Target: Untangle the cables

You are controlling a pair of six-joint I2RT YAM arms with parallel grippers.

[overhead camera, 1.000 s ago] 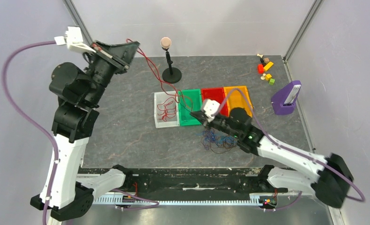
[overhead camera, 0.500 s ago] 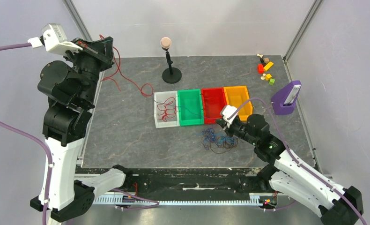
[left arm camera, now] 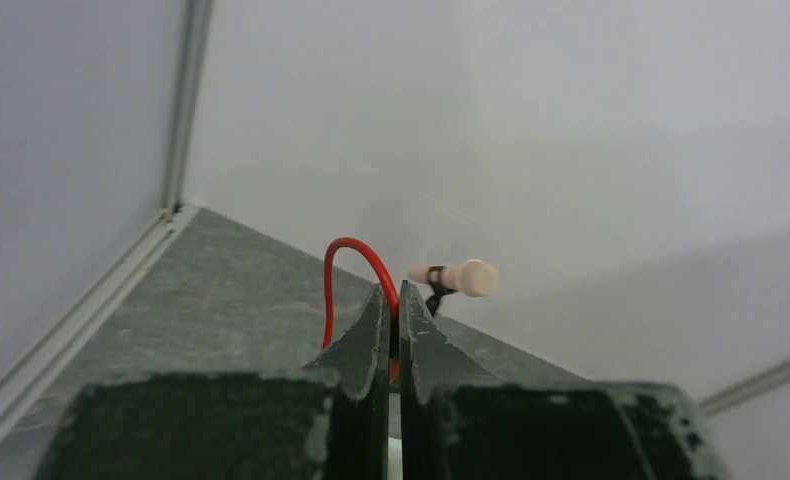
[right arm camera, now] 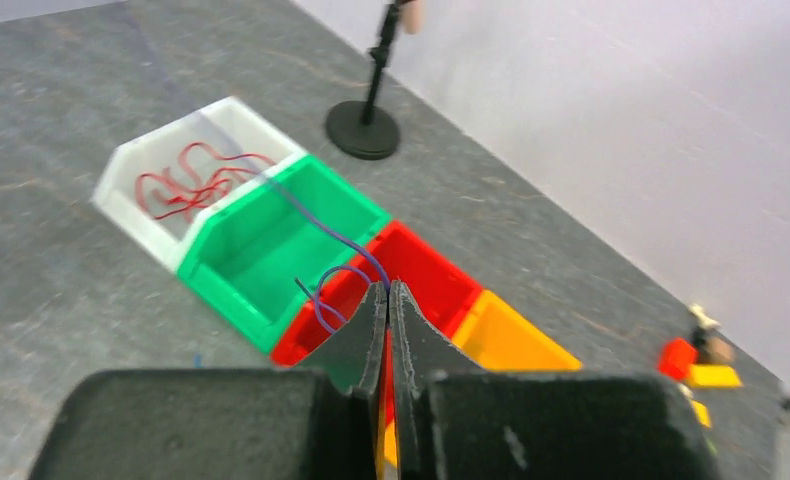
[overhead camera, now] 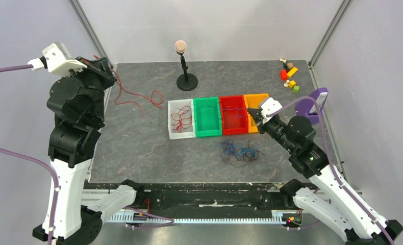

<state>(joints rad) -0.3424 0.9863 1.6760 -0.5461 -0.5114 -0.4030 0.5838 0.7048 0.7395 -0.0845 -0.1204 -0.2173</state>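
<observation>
My left gripper (overhead camera: 106, 66) is raised at the far left and shut on a red cable (overhead camera: 136, 95), which hangs down and trails across the table towards the bins. In the left wrist view the red cable (left arm camera: 347, 256) loops out of the closed fingertips. My right gripper (overhead camera: 251, 114) is over the red bin (overhead camera: 232, 126) and the orange bin (overhead camera: 258, 98). It is shut on a thin blue cable (right arm camera: 343, 267), which runs off over the green bin (right arm camera: 271, 250). A loose tangle of blue and dark cables (overhead camera: 237, 153) lies in front of the bins.
A white bin (overhead camera: 181, 133) holds several red cables, and a green bin (overhead camera: 207, 132) stands beside it. A black stand with a round head (overhead camera: 185, 76) is behind the bins. Small coloured blocks (overhead camera: 290, 76) and a purple holder (overhead camera: 311, 107) are at the far right.
My left gripper swung back to the left and pulled the red cable away from the bins onto the table. My right gripper moved right, from the green bin to the red and orange bins.
</observation>
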